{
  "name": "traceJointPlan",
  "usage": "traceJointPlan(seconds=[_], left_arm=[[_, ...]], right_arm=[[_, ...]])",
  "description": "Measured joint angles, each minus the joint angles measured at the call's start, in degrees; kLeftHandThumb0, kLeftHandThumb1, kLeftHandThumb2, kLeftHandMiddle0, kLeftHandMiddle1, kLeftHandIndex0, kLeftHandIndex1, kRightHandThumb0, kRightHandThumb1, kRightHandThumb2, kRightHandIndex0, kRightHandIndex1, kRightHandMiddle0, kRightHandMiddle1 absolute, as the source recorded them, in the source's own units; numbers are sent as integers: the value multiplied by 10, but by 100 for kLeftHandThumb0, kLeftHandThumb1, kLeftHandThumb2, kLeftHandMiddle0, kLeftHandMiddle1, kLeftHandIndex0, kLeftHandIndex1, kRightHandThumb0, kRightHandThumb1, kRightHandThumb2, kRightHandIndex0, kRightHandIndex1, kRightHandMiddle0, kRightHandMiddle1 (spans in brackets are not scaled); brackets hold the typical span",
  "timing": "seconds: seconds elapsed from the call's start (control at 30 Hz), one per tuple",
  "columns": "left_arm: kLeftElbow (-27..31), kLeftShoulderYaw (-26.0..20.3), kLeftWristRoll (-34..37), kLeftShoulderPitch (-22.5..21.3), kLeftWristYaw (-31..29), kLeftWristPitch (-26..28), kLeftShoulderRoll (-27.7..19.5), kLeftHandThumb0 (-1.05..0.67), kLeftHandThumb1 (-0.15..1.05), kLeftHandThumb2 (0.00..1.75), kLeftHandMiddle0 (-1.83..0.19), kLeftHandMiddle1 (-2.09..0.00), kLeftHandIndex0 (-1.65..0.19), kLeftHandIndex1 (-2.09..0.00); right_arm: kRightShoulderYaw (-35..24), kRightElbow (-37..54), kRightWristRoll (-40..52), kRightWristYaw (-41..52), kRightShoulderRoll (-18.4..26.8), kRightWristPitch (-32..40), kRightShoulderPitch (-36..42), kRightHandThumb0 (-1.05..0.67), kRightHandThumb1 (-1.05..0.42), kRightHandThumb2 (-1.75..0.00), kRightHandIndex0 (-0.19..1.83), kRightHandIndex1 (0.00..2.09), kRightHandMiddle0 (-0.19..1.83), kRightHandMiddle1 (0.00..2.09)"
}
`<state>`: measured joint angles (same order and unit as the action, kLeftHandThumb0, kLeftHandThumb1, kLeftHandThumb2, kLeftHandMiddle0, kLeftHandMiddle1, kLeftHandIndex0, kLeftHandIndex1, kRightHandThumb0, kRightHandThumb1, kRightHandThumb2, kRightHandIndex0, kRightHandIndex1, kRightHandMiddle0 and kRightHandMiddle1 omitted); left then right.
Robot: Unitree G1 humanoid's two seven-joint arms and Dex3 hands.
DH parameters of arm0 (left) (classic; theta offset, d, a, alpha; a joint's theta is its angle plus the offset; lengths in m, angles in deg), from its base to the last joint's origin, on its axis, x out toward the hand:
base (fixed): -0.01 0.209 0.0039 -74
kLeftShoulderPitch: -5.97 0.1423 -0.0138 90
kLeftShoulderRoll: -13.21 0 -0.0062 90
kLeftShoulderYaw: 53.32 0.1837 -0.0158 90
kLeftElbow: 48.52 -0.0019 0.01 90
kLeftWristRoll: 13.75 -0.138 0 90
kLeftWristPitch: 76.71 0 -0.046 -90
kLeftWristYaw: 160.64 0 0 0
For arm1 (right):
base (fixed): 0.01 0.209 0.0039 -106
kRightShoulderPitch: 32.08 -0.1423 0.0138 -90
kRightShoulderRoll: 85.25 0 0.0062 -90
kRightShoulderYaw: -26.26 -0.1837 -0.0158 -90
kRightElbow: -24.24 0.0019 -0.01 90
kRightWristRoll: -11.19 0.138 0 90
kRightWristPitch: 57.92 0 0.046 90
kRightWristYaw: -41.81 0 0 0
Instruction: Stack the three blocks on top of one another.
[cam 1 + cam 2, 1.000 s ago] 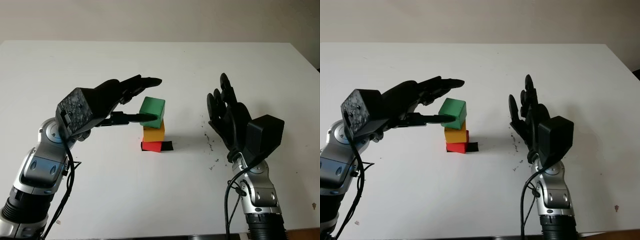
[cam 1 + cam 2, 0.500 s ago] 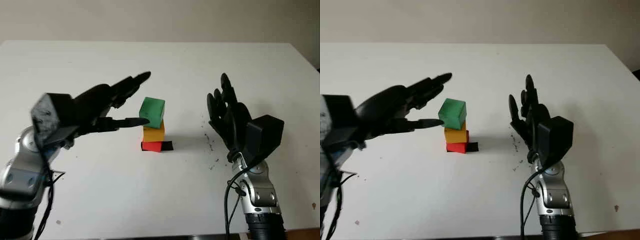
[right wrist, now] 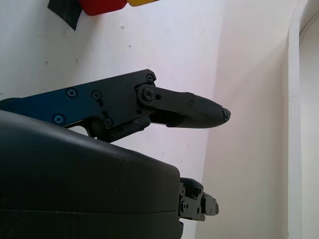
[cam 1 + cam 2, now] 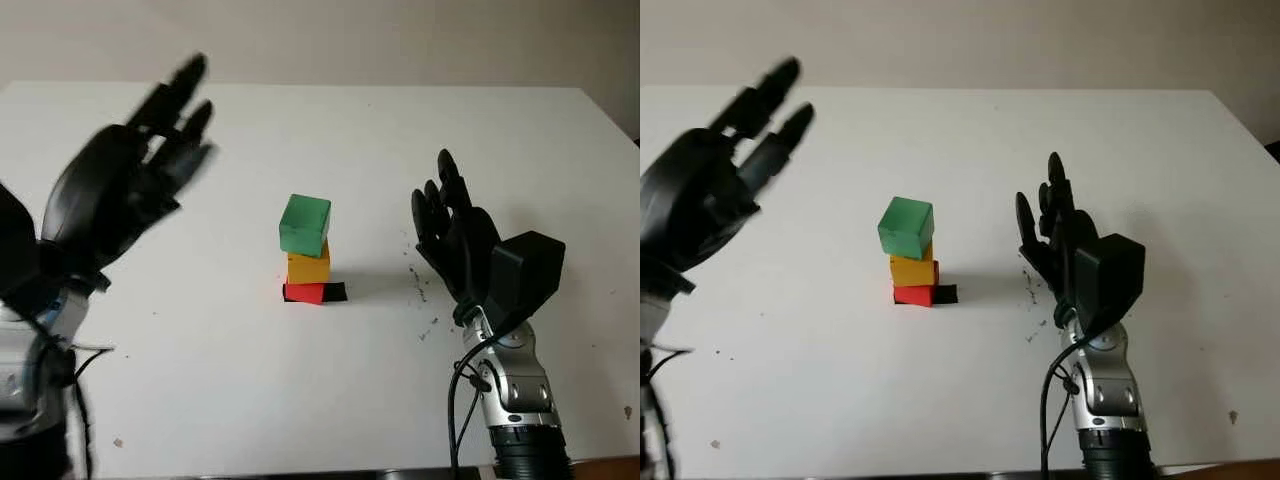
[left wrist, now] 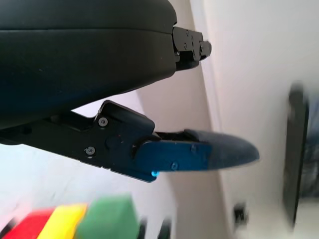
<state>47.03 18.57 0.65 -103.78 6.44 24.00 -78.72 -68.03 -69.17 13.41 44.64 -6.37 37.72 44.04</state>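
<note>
A white table (image 4: 330,400) is carrying a three-block stack at its centre. The left robot hand (image 4: 110,195), released and holding nothing, is hovering well apart to the stack's left. The right robot hand (image 4: 455,235), also released, is standing near its right. Nothing is blocking the stack: green block (image 4: 304,225) sitting tilted on yellow block (image 4: 308,267), yellow on red block (image 4: 304,292). Black tape (image 4: 335,292) is lying just beside the red block.

Green block (image 4: 304,224) tops the stack, orange-yellow block (image 4: 308,267) sits in the middle, red block (image 4: 304,293) at the bottom. A black patch (image 4: 335,292) adjoins the red block's right side. Table (image 4: 330,400) white, with dark specks (image 4: 422,290) right of the stack. Both hands black: left hand (image 4: 118,188), right hand (image 4: 455,232).
</note>
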Motion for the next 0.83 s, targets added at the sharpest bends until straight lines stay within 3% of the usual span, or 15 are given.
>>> traceJointPlan(seconds=[0.17,0.27,0.37,0.5,0.83], left_arm=[[-173,-3,-15,-9,28,-117,35,-73,105,62,18,-1,17,0],[-246,6,-24,-9,16,-184,41,-74,105,62,19,0,19,0],[-283,12,-25,-8,9,-216,46,-75,105,60,19,-1,18,-1],[-283,12,-15,-4,20,-225,60,-73,105,57,17,-4,16,-3],[-176,31,-4,72,44,-216,112,-72,105,56,10,-6,9,-7]], right_arm=[[1,-4,12,10,-7,8,-6,-52,-105,-60,-16,1,-17,2],[8,-7,12,25,-5,22,-14,-57,-105,-60,-19,1,-19,1],[14,-7,9,28,-3,38,-19,-59,-105,-61,-19,0,-19,0],[10,-7,27,29,-7,49,-19,-60,-105,-61,-19,0,-19,0],[-2,-7,46,2,-36,45,-19,-56,-105,-61,-19,0,-19,1]])
